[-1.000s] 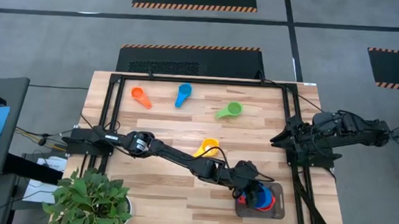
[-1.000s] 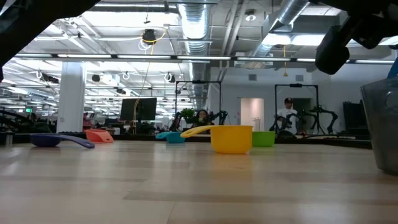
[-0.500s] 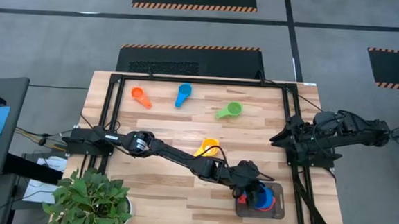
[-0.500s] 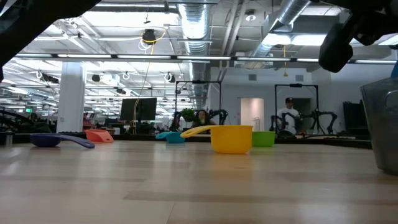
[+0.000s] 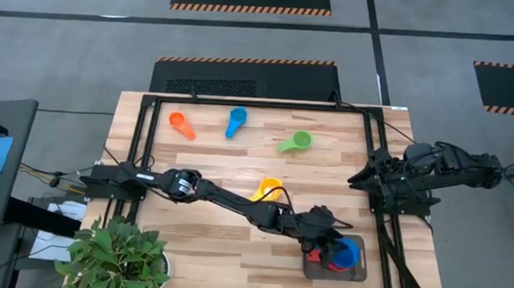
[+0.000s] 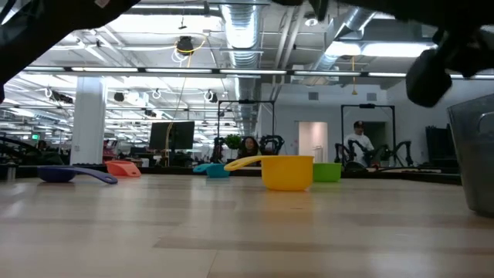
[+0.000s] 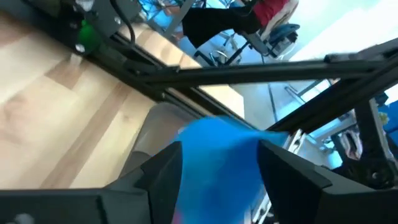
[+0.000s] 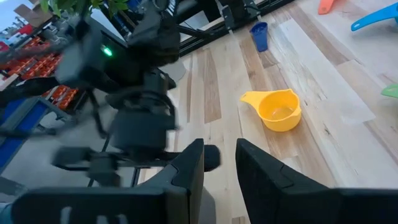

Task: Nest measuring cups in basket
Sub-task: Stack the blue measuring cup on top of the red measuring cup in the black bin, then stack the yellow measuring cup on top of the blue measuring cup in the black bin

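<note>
Over the basket [image 5: 357,268], the left tool [image 5: 326,251] half hides a blue cup [image 5: 346,254].

Table [image 5: 220,155] pale matt wood planks; yellow cup [image 6: 287,171] smooth plastic; basket [image 6: 475,154] translucent grey plastic.

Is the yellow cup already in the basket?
No, in the high view the yellow cup sits on the bare table, apart from the basket, which holds only a blue cup over a red cup.

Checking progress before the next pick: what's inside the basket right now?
The basket holds a blue cup sitting in a red cup. The left pincer covers part of them, hiding anything beneath.
</note>
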Tool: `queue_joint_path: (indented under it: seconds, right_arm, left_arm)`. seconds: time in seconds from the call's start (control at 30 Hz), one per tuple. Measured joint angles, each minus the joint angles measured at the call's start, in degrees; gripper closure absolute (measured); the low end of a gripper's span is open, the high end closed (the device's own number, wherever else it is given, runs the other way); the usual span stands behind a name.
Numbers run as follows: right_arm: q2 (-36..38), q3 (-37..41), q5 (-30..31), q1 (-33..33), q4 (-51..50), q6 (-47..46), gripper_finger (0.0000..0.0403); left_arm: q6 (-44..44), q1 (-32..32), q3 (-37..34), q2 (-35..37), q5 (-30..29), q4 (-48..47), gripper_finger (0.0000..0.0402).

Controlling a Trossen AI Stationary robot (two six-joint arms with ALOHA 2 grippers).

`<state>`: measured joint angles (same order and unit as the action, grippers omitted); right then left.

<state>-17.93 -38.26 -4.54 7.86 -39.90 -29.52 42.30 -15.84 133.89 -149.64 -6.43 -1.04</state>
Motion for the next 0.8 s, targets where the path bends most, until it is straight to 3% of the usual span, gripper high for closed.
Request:
queue_joint_path:
  seconds: [0.2,0.43,0.6,0.8]
  right_arm:
    - [0.04,0.00,-0.20,0.00,-0.16,0.00,0.0285]
    - [0.00,0.02,-0.24,0.00,-0.46,0.00,0.0285]
    - [0.00,0.02,-1.73,0.00,-0.76,-0.01,0.0285]
    - [0.00,0.02,-5.06,0.02,2.02,0.00,0.0285]
  left_arm:
    - [4.63,-0.06,-0.01,-1.31,2.63,1.23,0.0198]
    - [2.33,-0.01,1.11,-0.81,3.62,1.32,0.0197]
    - [4.77,0.05,1.11,0.81,10.60,-1.10,0.0202]
    - [0.95,0.05,1.18,6.38,21.23,-12.70,0.0240]
